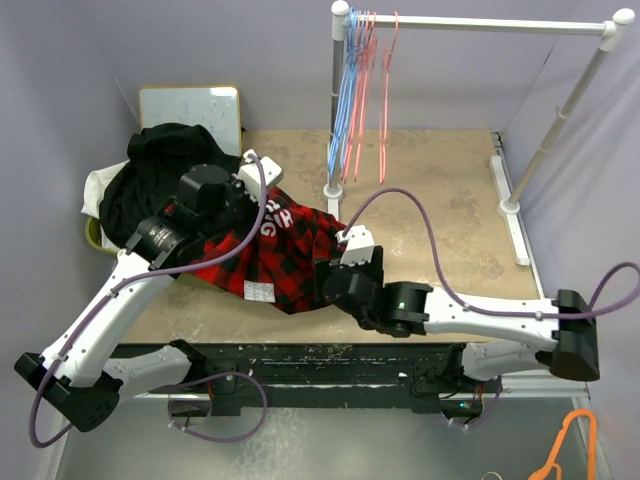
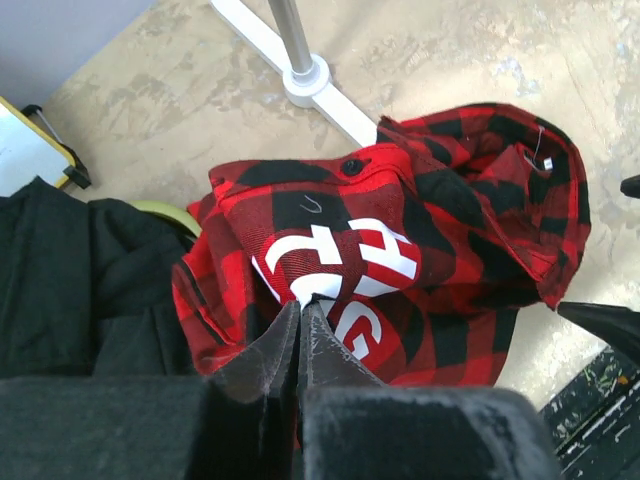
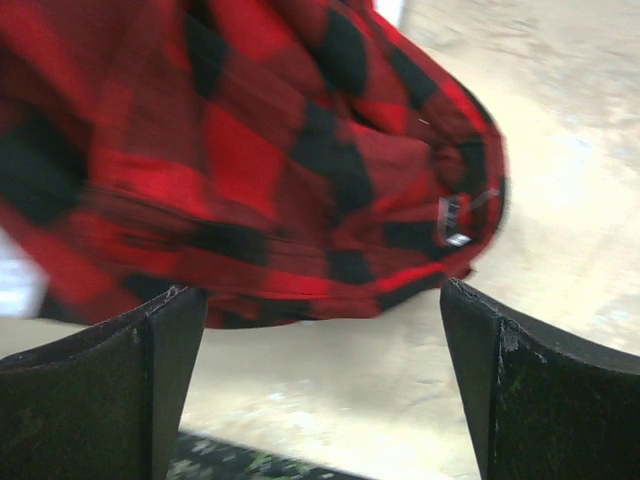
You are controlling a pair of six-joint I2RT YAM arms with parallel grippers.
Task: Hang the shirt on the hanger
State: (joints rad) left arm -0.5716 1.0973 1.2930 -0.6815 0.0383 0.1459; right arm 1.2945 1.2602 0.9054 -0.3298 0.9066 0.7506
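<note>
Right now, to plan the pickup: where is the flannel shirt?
Top view: the shirt lies bunched on the table, left of centre, beside the black garment.

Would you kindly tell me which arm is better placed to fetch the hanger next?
Probably right: the right tool is open and empty, while the left tool is shut on the shirt.

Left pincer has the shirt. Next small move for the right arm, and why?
Probably ease the right pincer forward and close it on the edge of the shirt. Its jaws stand open, holding nothing, with the fabric just ahead of them. The left pincer is shut on the shirt at the white lettering, so a second grip should help spread it.
</note>
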